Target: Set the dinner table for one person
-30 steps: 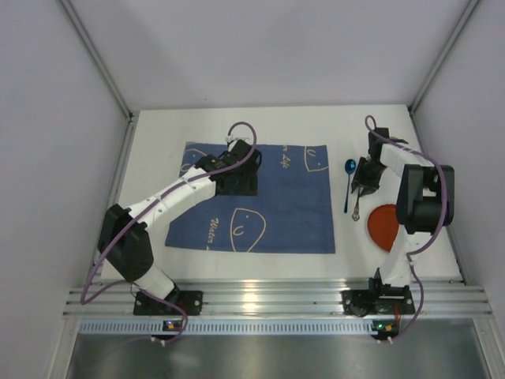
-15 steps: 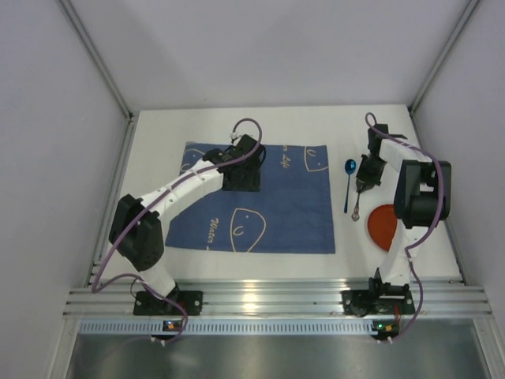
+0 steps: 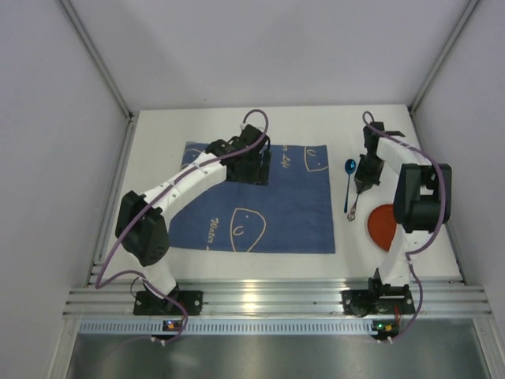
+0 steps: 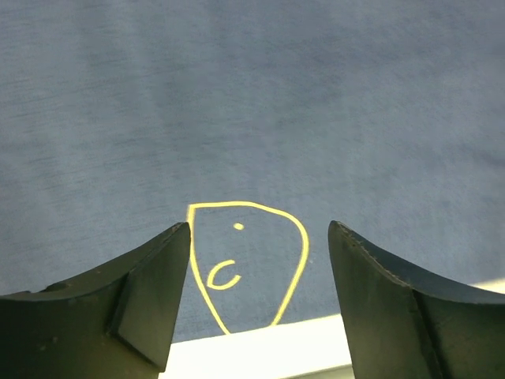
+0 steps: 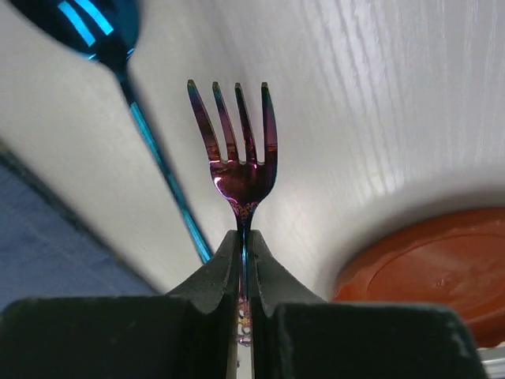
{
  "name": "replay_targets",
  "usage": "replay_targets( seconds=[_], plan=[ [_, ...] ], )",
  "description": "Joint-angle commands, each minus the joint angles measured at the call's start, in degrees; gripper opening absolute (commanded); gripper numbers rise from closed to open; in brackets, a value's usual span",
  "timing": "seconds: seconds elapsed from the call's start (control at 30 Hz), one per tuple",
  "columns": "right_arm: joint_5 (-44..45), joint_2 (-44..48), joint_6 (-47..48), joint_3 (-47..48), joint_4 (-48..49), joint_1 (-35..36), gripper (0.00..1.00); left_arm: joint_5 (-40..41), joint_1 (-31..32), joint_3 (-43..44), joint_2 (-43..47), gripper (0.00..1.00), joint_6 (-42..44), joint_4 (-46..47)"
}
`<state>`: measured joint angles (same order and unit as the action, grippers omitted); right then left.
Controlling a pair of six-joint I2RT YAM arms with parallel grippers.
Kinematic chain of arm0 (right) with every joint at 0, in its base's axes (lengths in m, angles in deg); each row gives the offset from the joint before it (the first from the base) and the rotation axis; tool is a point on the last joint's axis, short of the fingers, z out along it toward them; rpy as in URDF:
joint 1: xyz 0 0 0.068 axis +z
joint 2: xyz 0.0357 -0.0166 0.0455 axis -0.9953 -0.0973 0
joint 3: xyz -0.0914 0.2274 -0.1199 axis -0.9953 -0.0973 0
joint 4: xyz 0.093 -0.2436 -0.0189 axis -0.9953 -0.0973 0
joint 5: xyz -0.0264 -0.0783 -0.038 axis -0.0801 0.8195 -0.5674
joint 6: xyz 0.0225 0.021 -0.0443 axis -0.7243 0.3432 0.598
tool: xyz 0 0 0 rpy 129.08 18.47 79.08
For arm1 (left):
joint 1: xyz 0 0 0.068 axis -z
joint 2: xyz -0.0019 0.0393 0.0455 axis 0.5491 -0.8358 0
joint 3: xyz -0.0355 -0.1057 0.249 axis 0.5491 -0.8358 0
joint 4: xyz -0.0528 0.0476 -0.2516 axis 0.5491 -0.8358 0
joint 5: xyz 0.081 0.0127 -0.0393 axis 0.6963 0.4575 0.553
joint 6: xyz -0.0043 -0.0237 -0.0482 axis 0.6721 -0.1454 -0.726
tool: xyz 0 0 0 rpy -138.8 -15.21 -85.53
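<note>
The white dinner table (image 3: 158,134) lies smooth and faintly grained, its ribbed rail at six o'clock. The right gripper (image 5: 243,237) pinches a glossy purple fork (image 5: 239,150) by the handle. A slim blue spoon (image 5: 95,24) sits at its ten o'clock and a round orange plate (image 5: 426,260) at four. The left gripper (image 4: 256,237) hangs with its fingers spread over the woven blue placemat (image 4: 252,95).
</note>
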<state>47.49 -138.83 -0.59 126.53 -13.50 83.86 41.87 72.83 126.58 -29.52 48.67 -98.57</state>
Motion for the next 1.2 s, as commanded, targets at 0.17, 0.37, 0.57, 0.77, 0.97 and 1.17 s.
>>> replay_targets(
  seconds=[0.17,0.37,0.57,0.77,0.97,1.17],
  plan=[
    [-3.78,19.06,-8.03,5.12,-10.91,10.57,0.00,-32.16,0.37,-12.02,10.88,0.75,0.41,19.15],
    [-10.91,26.10,-15.93,4.42,-11.53,17.34,0.00,-48.16,0.55,-22.77,15.21,0.72,-12.07,41.92],
    [-13.19,28.66,-18.76,5.56,-11.62,19.72,0.00,-51.43,1.69,-23.40,15.39,0.71,-14.55,46.69],
    [-15.21,30.24,-20.25,5.13,-11.09,19.81,0.00,-51.60,3.62,-22.61,14.25,0.66,-14.72,46.61],
    [-16.44,30.86,-20.87,5.64,-10.48,19.81,0.00,-49.67,6.26,-21.91,12.14,0.60,-15.34,46.70],
    [-17.85,29.90,-20.17,7.23,-10.48,19.81,0.00,-49.05,7.67,-19.27,8.98,0.54,-15.69,46.61]
  ],
)
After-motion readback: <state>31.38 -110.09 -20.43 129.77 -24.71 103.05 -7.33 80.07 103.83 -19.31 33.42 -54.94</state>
